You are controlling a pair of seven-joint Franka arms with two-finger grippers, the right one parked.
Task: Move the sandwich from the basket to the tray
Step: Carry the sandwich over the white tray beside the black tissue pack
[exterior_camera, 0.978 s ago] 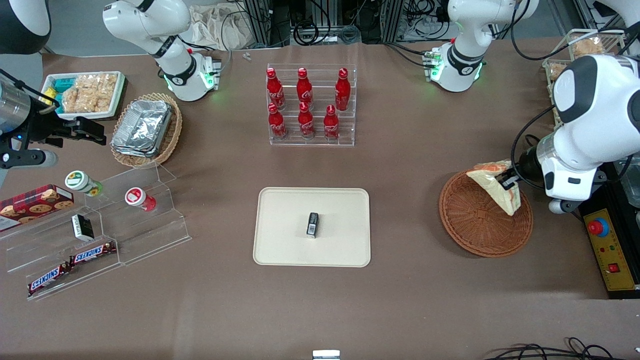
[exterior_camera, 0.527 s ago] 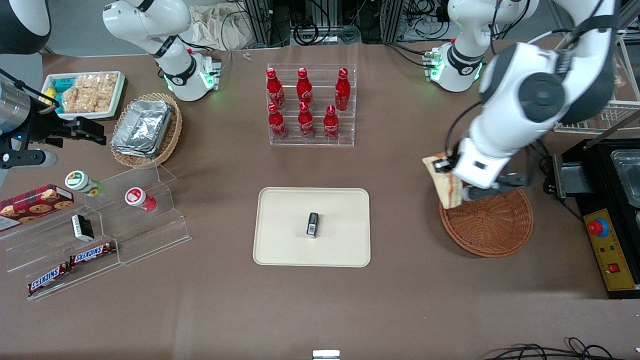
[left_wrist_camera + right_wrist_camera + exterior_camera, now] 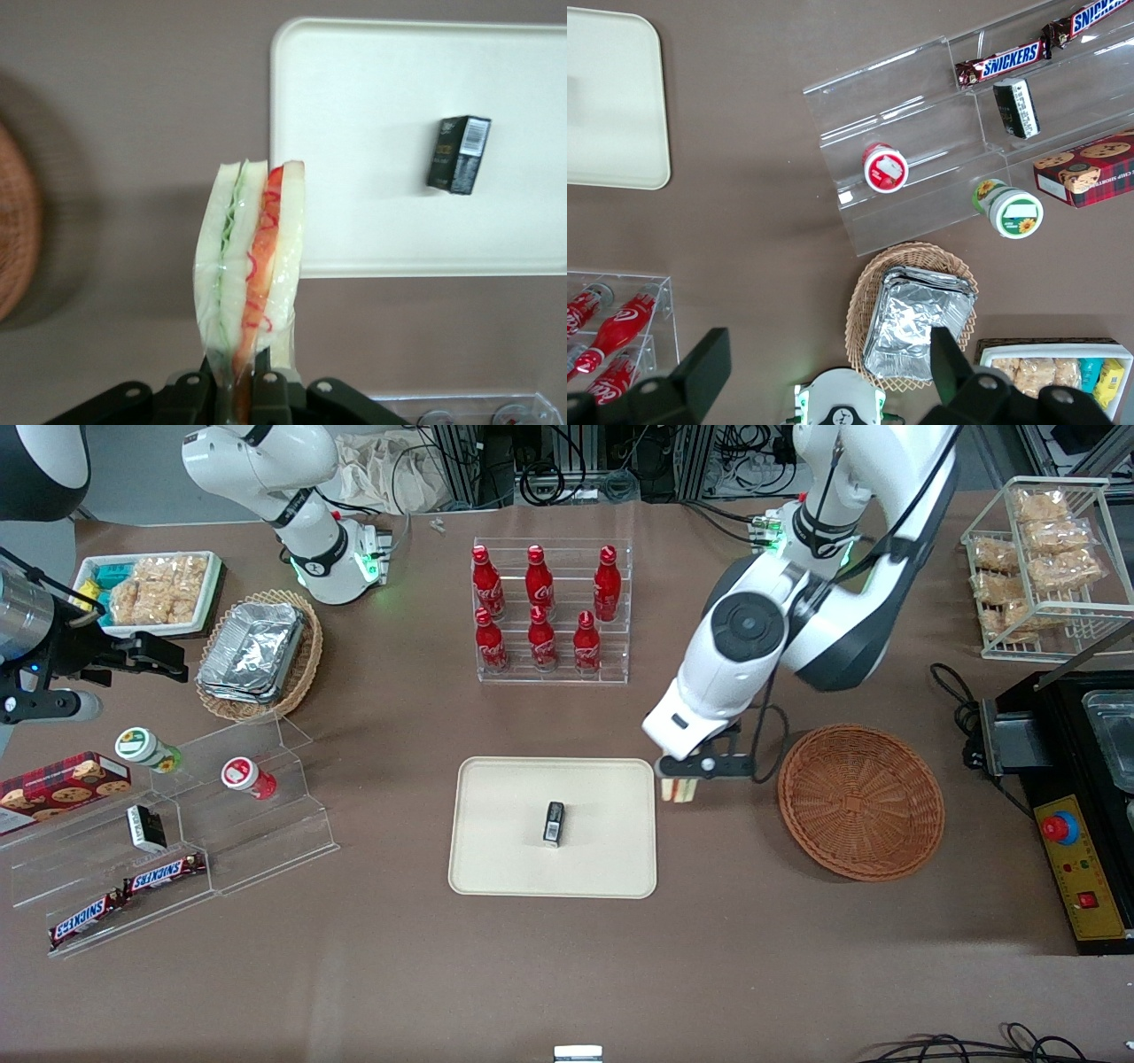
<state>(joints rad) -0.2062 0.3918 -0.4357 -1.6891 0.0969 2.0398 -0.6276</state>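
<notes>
My left gripper (image 3: pixel 680 772) (image 3: pixel 237 390) hangs above the table between the round reddish-brown basket (image 3: pixel 861 802) and the cream tray (image 3: pixel 496 850), close to the tray's rim. It is shut on the wrapped sandwich (image 3: pixel 252 257), a wedge of white bread with red and green filling. In the front view only the sandwich's lower end (image 3: pixel 676 789) shows under the wrist. The basket (image 3: pixel 13 230) holds nothing. The tray (image 3: pixel 354 133) carries a small black box (image 3: pixel 458 153) (image 3: pixel 554 822).
A clear rack of red bottles (image 3: pixel 549 611) stands farther from the front camera than the tray. A wire rack of snacks (image 3: pixel 1041 549) and a black control box (image 3: pixel 1081 868) sit at the working arm's end. Clear steps with snack bars (image 3: pixel 168 833) lie toward the parked arm's end.
The left arm has lifted the sandwich out of the basket and carried it across toward the tray, and is still moving, now just short of the tray's rim. The basket now holds nothing.
</notes>
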